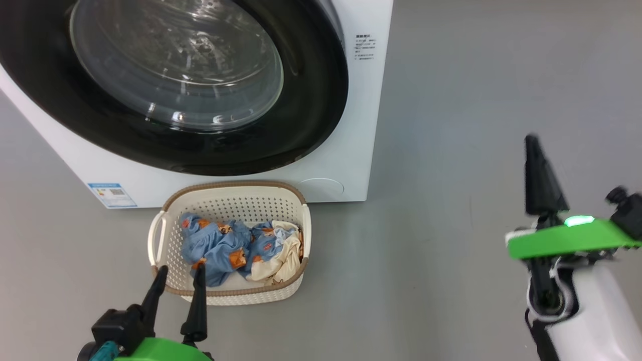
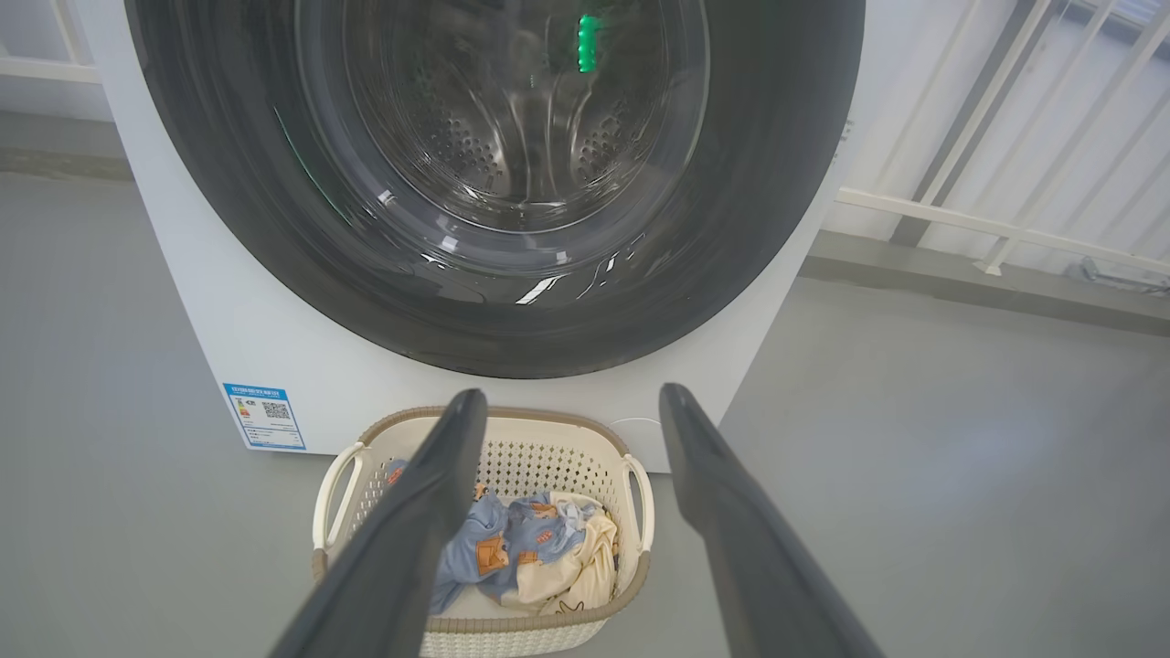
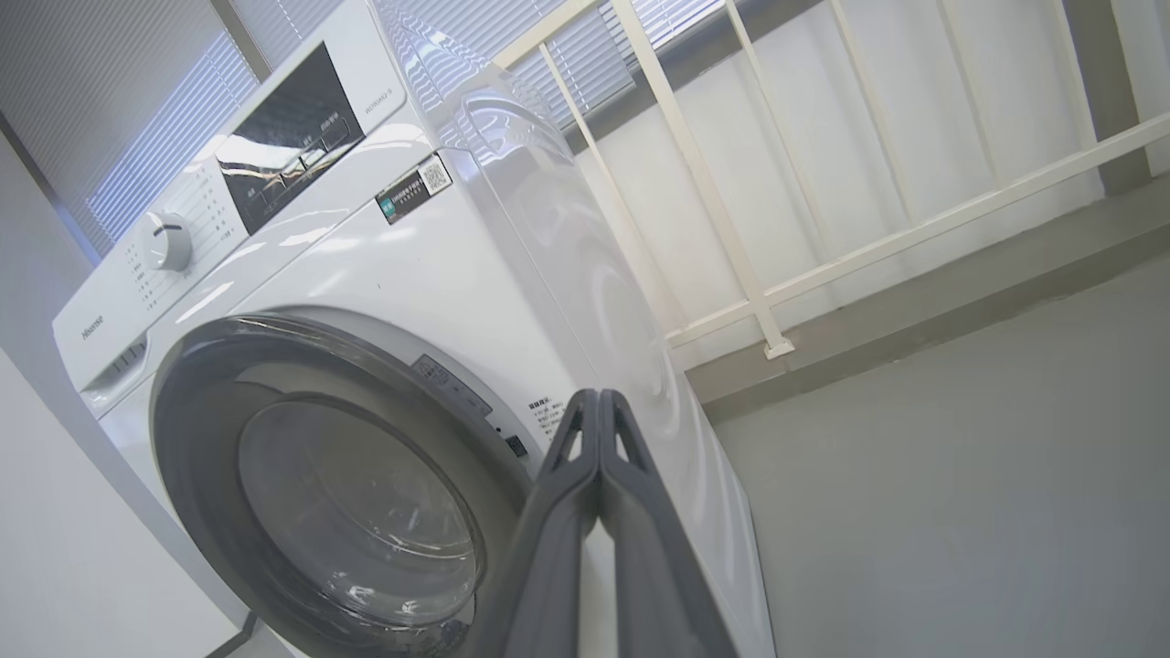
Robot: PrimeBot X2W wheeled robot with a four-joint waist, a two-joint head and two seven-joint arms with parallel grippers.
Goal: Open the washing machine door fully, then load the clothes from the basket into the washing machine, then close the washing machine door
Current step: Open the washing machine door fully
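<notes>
The white washing machine [image 1: 351, 165] stands ahead with its glossy black round door [image 1: 311, 100] slightly ajar at its right edge. The cream basket [image 1: 225, 198] sits on the floor just before it, holding blue clothes [image 1: 215, 248] with orange patches and a cream cloth [image 1: 281, 260]. My left gripper [image 1: 180, 271] is open, its tips near the basket's front rim, nothing between the fingers. My right gripper [image 1: 532, 140] is off to the right above bare floor, fingers pressed together and empty; its wrist view shows the door [image 3: 196, 429] and the closed tips [image 3: 599, 397].
Grey floor [image 1: 451, 200] stretches to the right of the machine. A white railing [image 3: 731, 228] and a low ledge run behind and beside the machine. A blue label sticker [image 1: 112, 194] sits low on the machine's front left.
</notes>
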